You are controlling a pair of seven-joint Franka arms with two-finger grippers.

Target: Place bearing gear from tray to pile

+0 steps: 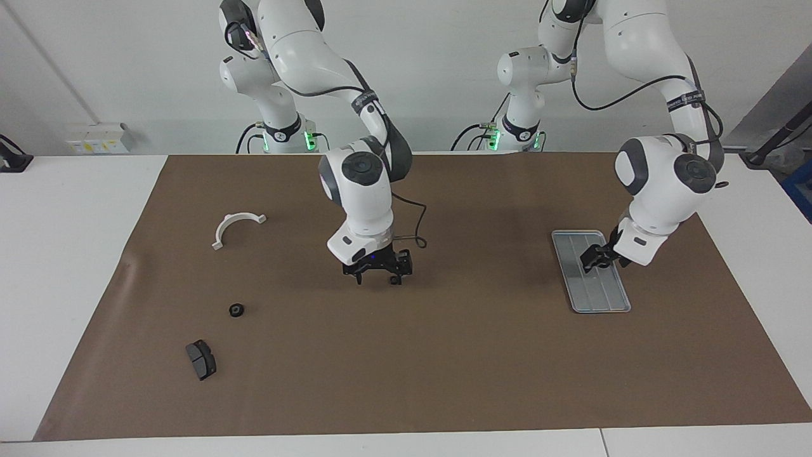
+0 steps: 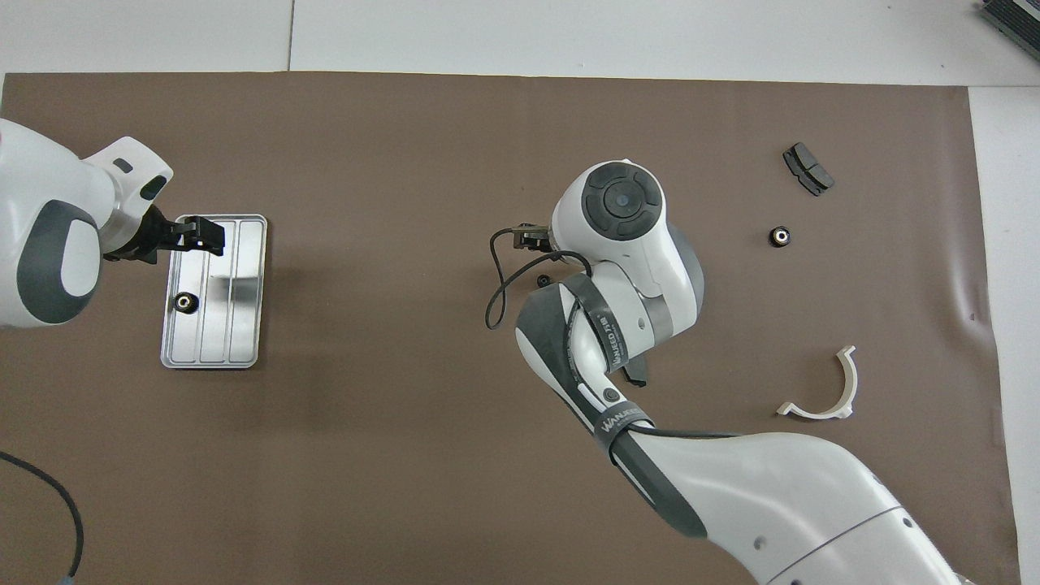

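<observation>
Overhead view shows a small black bearing gear (image 2: 185,302) lying in the grooved silver tray (image 2: 244,325) near the left arm's end; the facing view hides it under the left gripper (image 1: 595,257), whose fingers are spread. The right gripper (image 1: 378,273), fingers spread, hangs mid-mat. A second gear (image 1: 236,310), white half-ring bracket (image 1: 236,227) and dark curved pad (image 1: 200,359) form the pile.

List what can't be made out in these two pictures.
- Facing view: the left pincer covers the bearing gear on the tray; the gear shows only in the overhead view.
- Overhead view: the right pincer is hidden under its own wrist.
</observation>
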